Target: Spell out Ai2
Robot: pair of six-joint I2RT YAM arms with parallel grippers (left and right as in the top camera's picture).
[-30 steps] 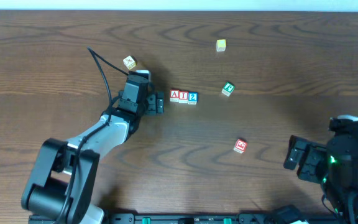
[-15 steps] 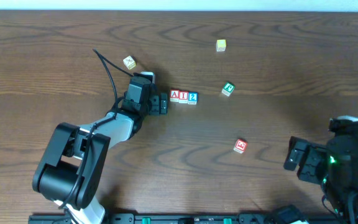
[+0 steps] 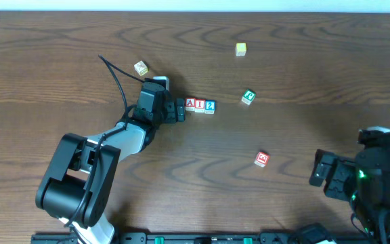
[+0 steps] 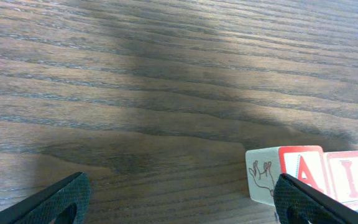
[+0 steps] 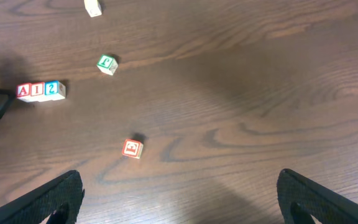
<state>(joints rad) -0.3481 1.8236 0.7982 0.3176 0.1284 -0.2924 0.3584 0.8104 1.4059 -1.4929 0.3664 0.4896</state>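
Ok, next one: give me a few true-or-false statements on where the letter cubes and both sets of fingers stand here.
1. The A cube, I cube and 2 cube sit side by side in one row. True.
2. The left fingers are clamped on the A cube. False: they stand open at the A end of the row, gripping nothing.
3. The green-bordered cube touches the 2 cube. False: it stands apart, off beyond the row's 2 end.
4. The right fingers are open and empty, far from the row. True.
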